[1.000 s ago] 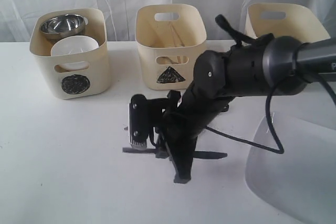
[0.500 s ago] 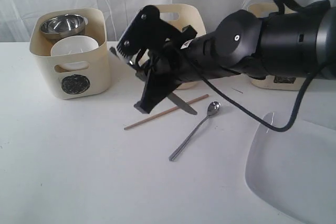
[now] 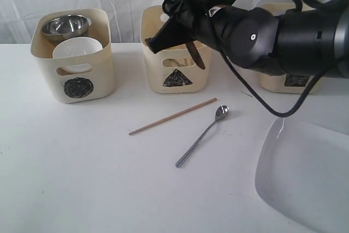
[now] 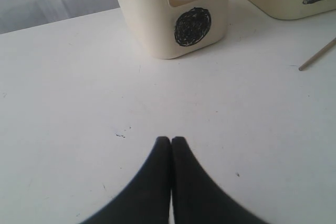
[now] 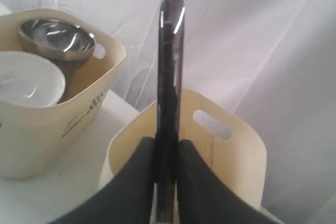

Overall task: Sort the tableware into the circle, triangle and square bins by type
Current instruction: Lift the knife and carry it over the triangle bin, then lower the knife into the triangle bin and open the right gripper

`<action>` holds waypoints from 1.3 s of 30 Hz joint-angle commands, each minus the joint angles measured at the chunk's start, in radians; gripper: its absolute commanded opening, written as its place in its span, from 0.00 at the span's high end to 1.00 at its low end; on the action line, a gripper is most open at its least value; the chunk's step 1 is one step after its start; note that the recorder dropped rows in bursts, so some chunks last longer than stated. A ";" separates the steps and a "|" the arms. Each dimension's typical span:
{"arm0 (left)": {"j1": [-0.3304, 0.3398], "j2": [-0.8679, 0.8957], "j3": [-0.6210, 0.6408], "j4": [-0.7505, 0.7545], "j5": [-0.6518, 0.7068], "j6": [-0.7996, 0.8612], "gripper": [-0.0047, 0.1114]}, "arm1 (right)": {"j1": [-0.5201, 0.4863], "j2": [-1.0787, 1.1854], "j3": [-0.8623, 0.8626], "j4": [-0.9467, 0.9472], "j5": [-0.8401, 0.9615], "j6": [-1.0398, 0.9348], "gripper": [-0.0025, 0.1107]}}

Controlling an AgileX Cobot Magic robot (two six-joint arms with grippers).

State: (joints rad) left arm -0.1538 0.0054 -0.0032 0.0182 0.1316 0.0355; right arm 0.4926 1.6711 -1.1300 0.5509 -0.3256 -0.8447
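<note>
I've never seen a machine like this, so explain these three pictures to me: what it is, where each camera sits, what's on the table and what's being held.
This is a robot with two arms, each ending in jaws that pinch things. The wide picture comes from a camera off the arms. The other two come from a camera on each wrist, looking along that arm's jaws.

On the white table stand three cream bins. The circle bin holds a steel bowl and a small white bowl. A chopstick, a spoon and a large white plate lie loose on the table.

The right arm has its jaws shut on a knife, raised above the triangle bin. The left wrist picture shows its jaws shut on nothing, over the table. The third bin is mostly hidden behind the arm.
</note>
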 commanded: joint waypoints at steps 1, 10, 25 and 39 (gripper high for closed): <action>0.002 -0.005 0.003 -0.002 0.004 -0.001 0.96 | -0.025 0.019 0.003 -0.083 -0.117 0.125 0.98; 0.002 -0.005 0.003 -0.002 0.004 -0.001 0.96 | -0.027 0.094 -0.068 -0.144 -0.146 0.153 0.98; 0.002 -0.005 0.003 -0.002 0.004 -0.001 0.96 | -0.054 0.213 -0.215 -0.214 -0.179 0.221 0.98; 0.002 -0.005 0.003 -0.002 0.004 -0.001 0.96 | -0.069 0.338 -0.350 -0.229 -0.157 0.223 0.96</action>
State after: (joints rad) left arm -0.1538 0.0054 -0.0032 0.0182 0.1316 0.0355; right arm 0.4359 1.9926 -1.4548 0.3323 -0.4797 -0.6296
